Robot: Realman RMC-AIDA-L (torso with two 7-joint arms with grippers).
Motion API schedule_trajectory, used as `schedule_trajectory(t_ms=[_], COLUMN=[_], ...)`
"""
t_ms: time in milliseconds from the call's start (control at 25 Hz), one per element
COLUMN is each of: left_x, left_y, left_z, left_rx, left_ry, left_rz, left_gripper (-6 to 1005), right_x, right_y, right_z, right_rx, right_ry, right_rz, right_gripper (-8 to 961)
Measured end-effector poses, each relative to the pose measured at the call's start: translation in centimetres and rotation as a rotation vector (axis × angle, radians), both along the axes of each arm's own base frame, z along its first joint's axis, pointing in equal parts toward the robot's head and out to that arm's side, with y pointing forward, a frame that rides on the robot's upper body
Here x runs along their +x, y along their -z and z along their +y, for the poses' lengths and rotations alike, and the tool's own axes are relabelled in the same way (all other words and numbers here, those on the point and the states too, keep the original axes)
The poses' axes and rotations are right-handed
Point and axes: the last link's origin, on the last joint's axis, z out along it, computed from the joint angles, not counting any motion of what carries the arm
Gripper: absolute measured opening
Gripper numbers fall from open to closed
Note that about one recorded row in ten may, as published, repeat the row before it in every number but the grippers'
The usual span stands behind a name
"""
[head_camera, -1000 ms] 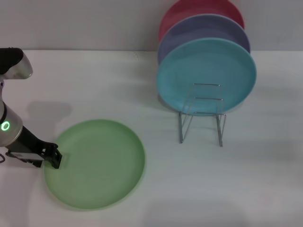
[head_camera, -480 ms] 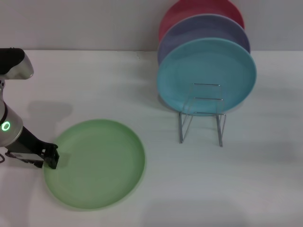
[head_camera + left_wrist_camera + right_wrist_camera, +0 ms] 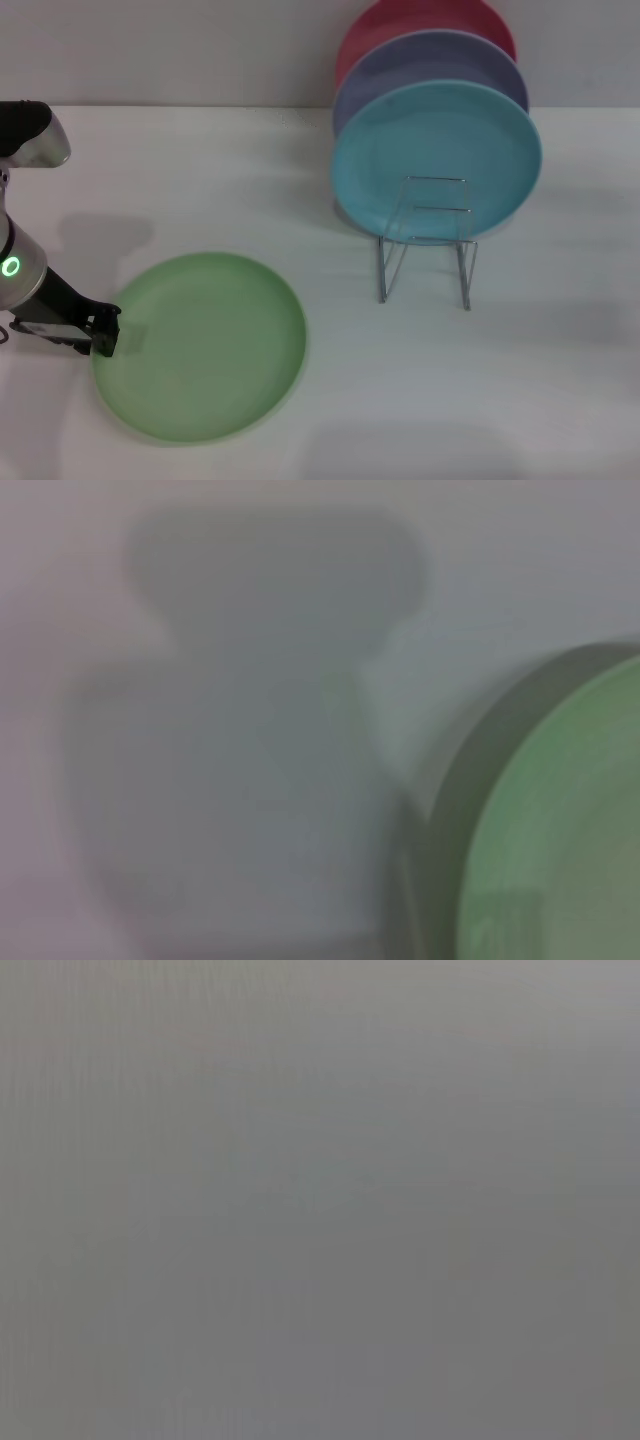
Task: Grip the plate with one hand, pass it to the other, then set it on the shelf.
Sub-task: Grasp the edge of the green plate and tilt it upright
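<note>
Head view, L to R. Left tool (image 3: 103, 331) low at the far L of the table (image 3: 560, 400), black wrist angled down from the silver arm w/ green light; its tip sits right at the L rim of the plate (image 3: 200, 345). Fingers small and dark: nearly closed, drawn together at the rim; cannot tell if already pinching it. Plate lies flat on the table, face up, directly to the R of the tool. Round, so no long axis and no pointing direction; any rim point would serve, and the nearest is the L edge at the tool tip. Left wrist view agrees: green plate (image 3: 560, 830) rim only, at frame edge, table beside it. Judgement: grasp step, fingers closing at the rim; left arm far nearer. Right tool not seen in any view. Farther R, well apart from the plate: shelf (image 3: 425, 245), wire rack holding 3 upright plates, teal plate (image 3: 436, 150) frontmost, its front loops look free.
</note>
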Motion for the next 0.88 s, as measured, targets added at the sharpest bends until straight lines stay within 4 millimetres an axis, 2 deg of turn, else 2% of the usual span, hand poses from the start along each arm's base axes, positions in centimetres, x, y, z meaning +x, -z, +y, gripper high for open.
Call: schedule_trajectory(t_ms=[280,880], left_x=[-0.03,-0.03], left_y=[0.0,-0.15], left_z=[0.02,0.15], left_rx=[0.001,-0.004], left_ry=[0.0,0.024], left_rz=[0.0,-0.003], left_gripper=[215,38], right_x=[-0.04,0.03], right_y=[0.01,0.03], right_z=[0.02,-0.05], right_rx=[0.0,0.0], right_ry=[-0.002,-0.001], right_rz=[0.002,0.004], right_gripper=[655,655])
